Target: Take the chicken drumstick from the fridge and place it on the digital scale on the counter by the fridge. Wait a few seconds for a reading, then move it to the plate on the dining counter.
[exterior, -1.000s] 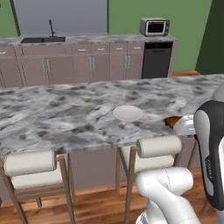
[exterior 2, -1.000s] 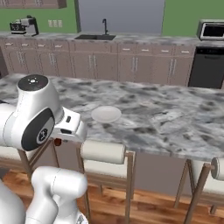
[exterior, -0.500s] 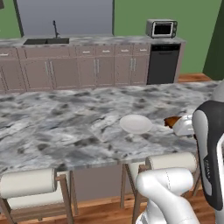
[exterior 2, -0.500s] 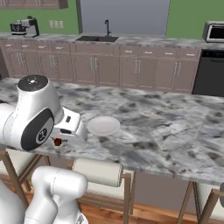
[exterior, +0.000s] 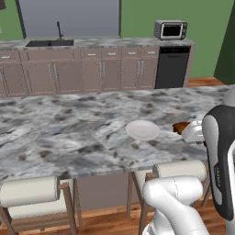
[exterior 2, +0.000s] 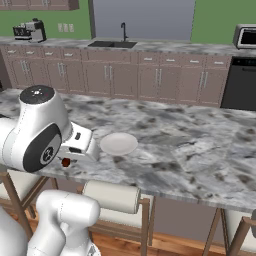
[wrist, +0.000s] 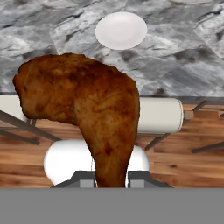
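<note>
while the end effector [wrist: 111,181] clenched the chicken drumstick [wrist: 87,113] by its narrow end, the meat hung just off the worktop [exterior: 69,137] edge, near the plate [exterior: 142,130].

Both base views look forward and down from behind the arm, sharing the dining counter [exterior: 69,137] and plate [exterior 2: 119,144]; the hand view looks close along the drumstick [wrist: 87,109], plate at 12 o'clock.

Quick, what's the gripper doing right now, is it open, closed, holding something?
Gripper: closed on the chicken drumstick, held short of the plate on the dining counter.
</note>
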